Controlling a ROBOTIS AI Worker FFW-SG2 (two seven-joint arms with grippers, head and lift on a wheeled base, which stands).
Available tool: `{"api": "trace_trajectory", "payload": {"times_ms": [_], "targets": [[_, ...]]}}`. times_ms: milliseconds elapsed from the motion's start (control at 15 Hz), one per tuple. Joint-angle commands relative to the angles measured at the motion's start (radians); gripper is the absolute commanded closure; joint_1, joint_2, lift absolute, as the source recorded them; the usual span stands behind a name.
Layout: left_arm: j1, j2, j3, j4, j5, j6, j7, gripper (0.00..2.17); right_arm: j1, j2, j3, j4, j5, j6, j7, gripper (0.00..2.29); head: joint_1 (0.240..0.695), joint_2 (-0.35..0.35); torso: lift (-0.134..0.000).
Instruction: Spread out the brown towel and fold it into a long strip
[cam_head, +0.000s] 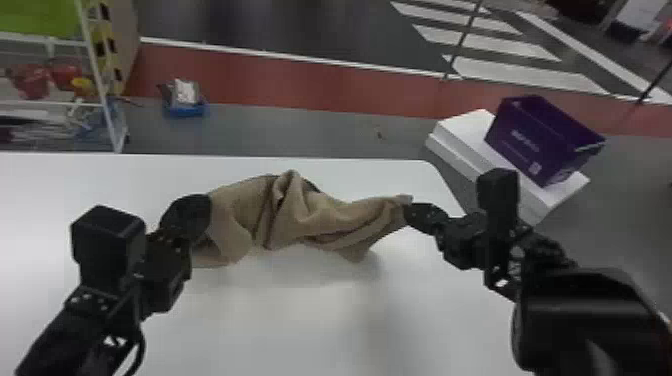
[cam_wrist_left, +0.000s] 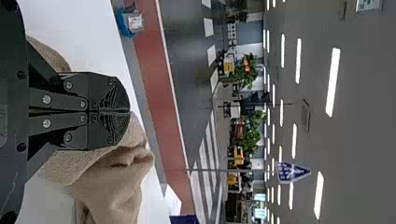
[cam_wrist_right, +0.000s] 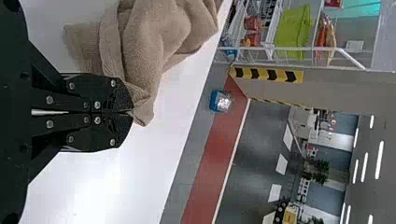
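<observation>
Filling most of the head view's lower part, the white table (cam_head: 310, 320) lies beneath both arms. A wire rack (cam_head: 107, 112) stands beyond its far edge, at the left. Over the middle of the table, the brown towel (cam_head: 295, 215) spans the space between the grippers, bunched into uneven folds with drooping lower edges. Off the far right corner, a white stack (cam_head: 462, 145) carries a purple box (cam_head: 540, 140). The left gripper (cam_head: 202, 214) has its fingers clamped on the towel's left part; the right gripper (cam_head: 409, 214) pinches its right-hand corner. Smallest, a blue container (cam_head: 185, 109) sits on the floor.
</observation>
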Motion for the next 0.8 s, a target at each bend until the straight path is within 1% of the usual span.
{"api": "trace_trajectory", "payload": {"times_ms": [0, 67, 200, 333, 400, 467, 600, 733], "targets": [[0.03, 0.0, 0.07, -0.058, 0.004, 0.004, -0.017, 1.9, -0.063, -0.002, -0.051, 0.001, -0.008, 0.044, 0.005, 1.69, 0.695, -0.279, -0.123], [0.042, 0.0, 0.106, -0.086, 0.01, 0.007, -0.029, 1.9, -0.081, -0.005, -0.075, 0.001, -0.008, 0.054, 0.016, 1.69, 0.695, -0.272, -0.123], [0.052, 0.0, 0.148, -0.115, 0.03, 0.019, -0.046, 1.9, -0.107, -0.018, -0.12, 0.001, -0.008, 0.066, 0.025, 1.69, 0.695, -0.264, -0.123], [0.052, 0.0, 0.163, -0.129, 0.035, 0.022, -0.047, 1.9, -0.127, -0.035, -0.16, 0.011, -0.009, 0.072, 0.031, 1.69, 0.695, -0.265, -0.123], [0.052, -0.001, 0.165, -0.13, 0.033, 0.032, -0.047, 1.9, -0.132, -0.044, -0.178, 0.015, -0.012, 0.072, 0.031, 1.69, 0.688, -0.27, -0.123], [0.052, -0.001, 0.171, -0.132, 0.033, 0.038, -0.046, 1.9, -0.138, -0.052, -0.201, 0.02, -0.029, 0.072, 0.031, 1.69, 0.682, -0.276, -0.123], [0.052, -0.001, 0.185, -0.137, 0.035, 0.041, -0.046, 1.9, -0.15, -0.063, -0.246, 0.032, -0.04, 0.075, 0.031, 1.69, 0.675, -0.291, -0.123], [0.052, -0.001, 0.208, -0.155, 0.045, 0.05, -0.047, 1.9, -0.152, -0.092, -0.282, 0.047, -0.075, 0.072, 0.034, 1.69, 0.666, -0.313, -0.123]]}}
